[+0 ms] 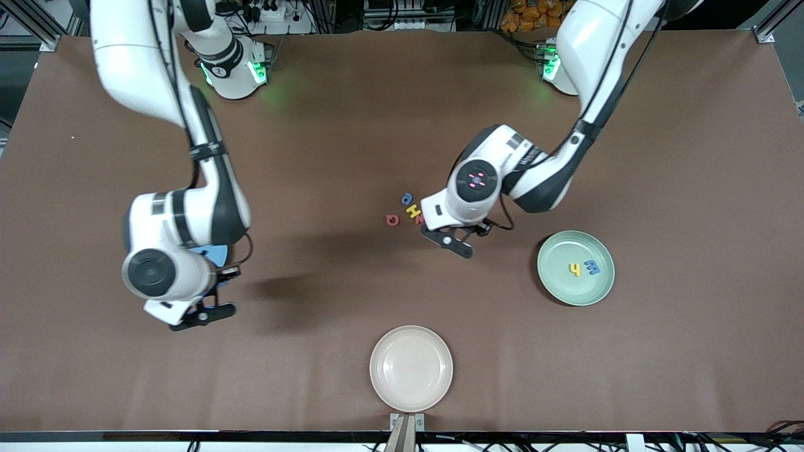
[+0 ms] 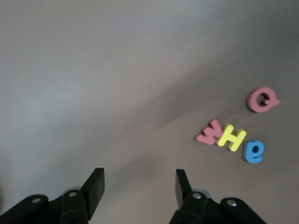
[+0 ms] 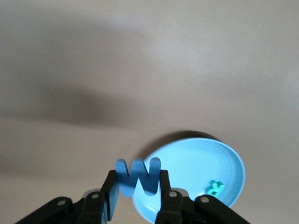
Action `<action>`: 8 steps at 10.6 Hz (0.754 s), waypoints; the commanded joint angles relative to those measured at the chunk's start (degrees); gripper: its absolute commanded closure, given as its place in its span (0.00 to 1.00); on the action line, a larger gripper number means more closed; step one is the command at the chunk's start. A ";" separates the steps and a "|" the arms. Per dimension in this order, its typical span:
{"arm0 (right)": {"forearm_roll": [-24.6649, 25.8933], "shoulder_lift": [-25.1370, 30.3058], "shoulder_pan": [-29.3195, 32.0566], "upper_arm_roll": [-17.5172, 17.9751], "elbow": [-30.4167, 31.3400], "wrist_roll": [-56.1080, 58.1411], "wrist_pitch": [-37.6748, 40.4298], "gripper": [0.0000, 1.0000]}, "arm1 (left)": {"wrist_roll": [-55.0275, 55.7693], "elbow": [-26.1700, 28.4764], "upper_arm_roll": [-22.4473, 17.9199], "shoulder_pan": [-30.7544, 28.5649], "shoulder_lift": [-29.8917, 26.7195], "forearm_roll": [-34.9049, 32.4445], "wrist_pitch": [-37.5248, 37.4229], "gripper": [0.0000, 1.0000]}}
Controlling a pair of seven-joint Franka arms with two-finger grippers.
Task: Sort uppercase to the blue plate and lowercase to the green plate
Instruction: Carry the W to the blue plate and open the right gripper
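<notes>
I have the right gripper (image 3: 137,186) clamped on the blue W (image 3: 138,178), carried over the blue plate (image 3: 224,163) near the right arm's end of the bench, where the green R (image 3: 214,188) already lies, so capitals gather there. My left gripper (image 2: 139,185) hangs with fingers apart mid-bench beside the leftover letters (image 2: 231,136), ready for a lowercase one bound for the green plate (image 1: 561,282).
</notes>
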State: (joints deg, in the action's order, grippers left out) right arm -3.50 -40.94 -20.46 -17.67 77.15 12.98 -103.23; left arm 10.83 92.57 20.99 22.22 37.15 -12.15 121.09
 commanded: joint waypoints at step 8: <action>-6.43 0.95 6.49 1.14 7.84 12.42 1.81 0.00 | -14.60 6.13 3.35 0.98 1.78 -8.32 8.19 0.36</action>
State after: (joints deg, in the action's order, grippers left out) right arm -8.81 -41.04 -14.43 -17.33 84.64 24.33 -102.16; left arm -2.55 96.91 23.62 23.59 40.37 -18.70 128.23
